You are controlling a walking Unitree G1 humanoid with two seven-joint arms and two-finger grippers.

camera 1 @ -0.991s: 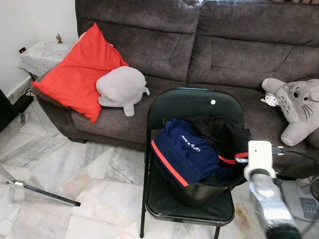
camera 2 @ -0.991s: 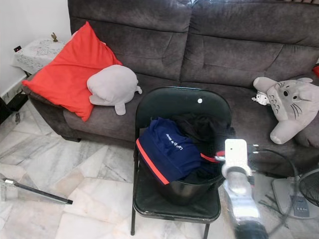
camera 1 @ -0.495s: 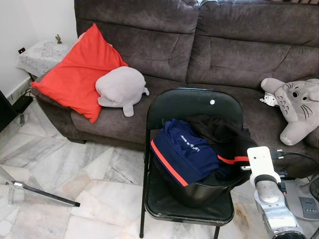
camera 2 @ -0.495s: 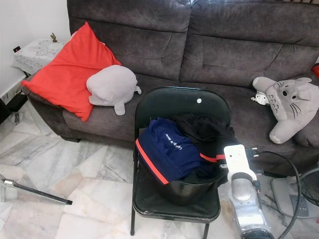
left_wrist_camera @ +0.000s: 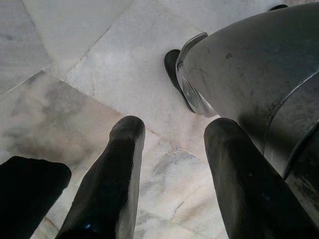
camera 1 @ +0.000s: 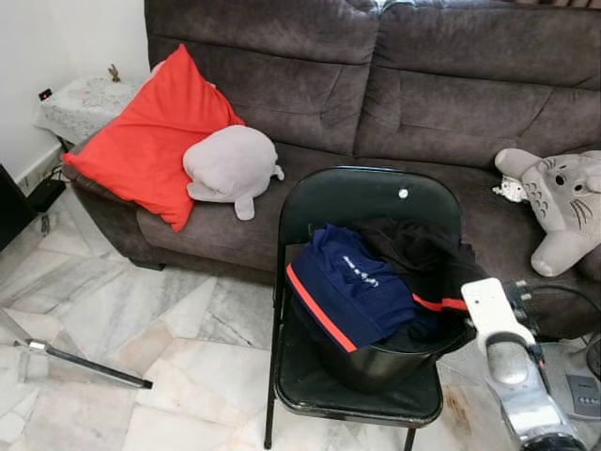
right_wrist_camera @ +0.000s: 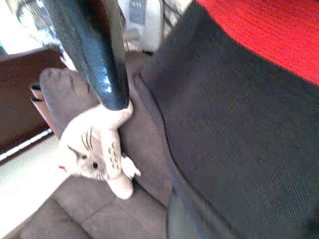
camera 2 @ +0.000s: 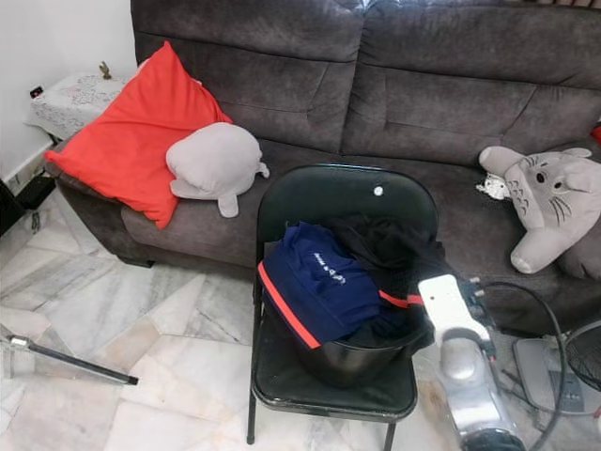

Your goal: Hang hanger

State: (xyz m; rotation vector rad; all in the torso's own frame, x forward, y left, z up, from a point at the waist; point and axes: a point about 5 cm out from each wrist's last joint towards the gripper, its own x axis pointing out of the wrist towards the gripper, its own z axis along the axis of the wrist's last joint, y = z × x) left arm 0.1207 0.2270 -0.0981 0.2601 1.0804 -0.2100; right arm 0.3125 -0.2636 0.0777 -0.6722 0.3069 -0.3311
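Hanger: I cannot tell where it lies; if it is here, my guess is it sits buried in the washing, under cloth.

Nearest, the left gripper [left_wrist_camera: 174, 132] hangs idle over the marble floor [camera 1: 141, 329] with its two fingers well apart and nothing between them. The right gripper [camera 1: 474, 303] is at the right rim of the black basin [camera 1: 376, 362], pressed against the black garment with a red band [camera 1: 423, 263]. Whether it has closed on that cloth I cannot tell.

The basin stands on a black folding chair [camera 1: 366, 197], with a navy garment [camera 1: 347, 291] draped over its left edge. Behind is the dark sofa [camera 1: 423, 103], with a red cushion [camera 1: 141, 141], a grey plush [camera 1: 230, 164] and a cat-like plush toy [camera 1: 563, 202].

The risk I see is a pull on loose cloth rather than on the hanger. That could drag the garments out, or slide the basin off the seat. A cable [camera 1: 563, 291] loops just beside that arm and could snag.
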